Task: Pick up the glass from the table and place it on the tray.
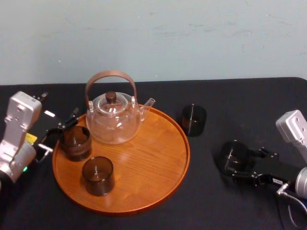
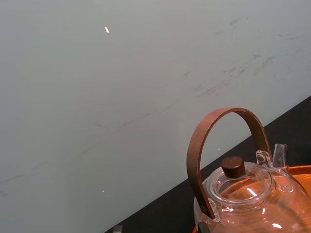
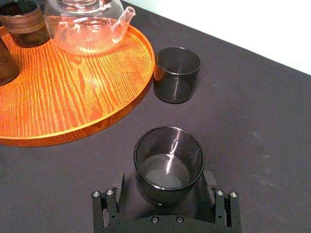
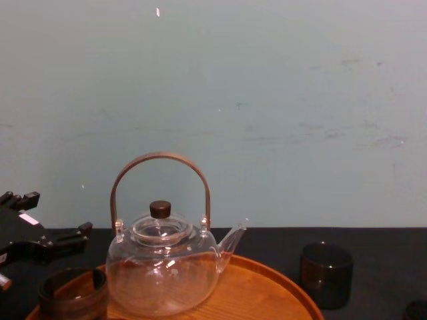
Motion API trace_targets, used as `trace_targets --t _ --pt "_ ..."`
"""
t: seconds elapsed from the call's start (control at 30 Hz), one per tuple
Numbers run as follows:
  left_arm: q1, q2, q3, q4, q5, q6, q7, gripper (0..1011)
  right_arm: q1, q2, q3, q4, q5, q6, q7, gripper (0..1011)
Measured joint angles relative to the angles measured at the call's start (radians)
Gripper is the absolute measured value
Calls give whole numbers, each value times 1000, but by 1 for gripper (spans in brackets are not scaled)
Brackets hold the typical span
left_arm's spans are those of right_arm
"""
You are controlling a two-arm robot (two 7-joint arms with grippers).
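Right of the tray [image 1: 144, 153], on the table [image 1: 240, 105], the glass [image 3: 168, 145] sits between the right gripper [image 3: 168, 183] jaws, not gripped. Left gripper [image 1: 60, 134] at the tray's left rim, jaws apart.

Open black table [image 1: 211, 201] between my right gripper [image 1: 234, 158] and the tray [image 1: 158, 158], its near right wood bare, dark glass [image 1: 194, 120] beside the far rim, teapot [image 1: 114, 122] and two glasses [image 1: 75, 142] [image 1: 98, 175] crowding back and left.

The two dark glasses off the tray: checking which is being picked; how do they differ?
The right glass sits inside the right gripper, far from the tray; the middle glass stands free, close beside the tray's rim. Both are dark, upright, on the table. The left gripper sits by the tray.
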Motion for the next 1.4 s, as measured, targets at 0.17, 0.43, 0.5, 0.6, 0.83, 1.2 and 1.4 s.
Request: trace_targets --t 0.17,0.43,0.5,0.6,0.83,1.2,1.4 --pt "0 0 0 0 0 0 0 1001 31 -13 -14 23 -2 5 7 1002" --pt "0 0 0 0 0 0 0 1001 71 -26 -35 50 -8 6 17 1002" --pt "0 0 0 0 0 0 0 1001 80 -29 -39 56 -10 6 17 1002" --pt "0 0 0 0 0 0 0 1001 88 -33 -43 63 -11 7 17 1002" --pt "0 0 0 0 0 0 0 1001 95 -38 -51 69 -24 -5 11 1002" --pt "0 0 0 0 0 0 0 1002 95 -38 -50 69 -22 -4 11 979" --pt "0 0 0 0 0 0 0 1001 94 -37 -49 69 -20 -3 11 905"
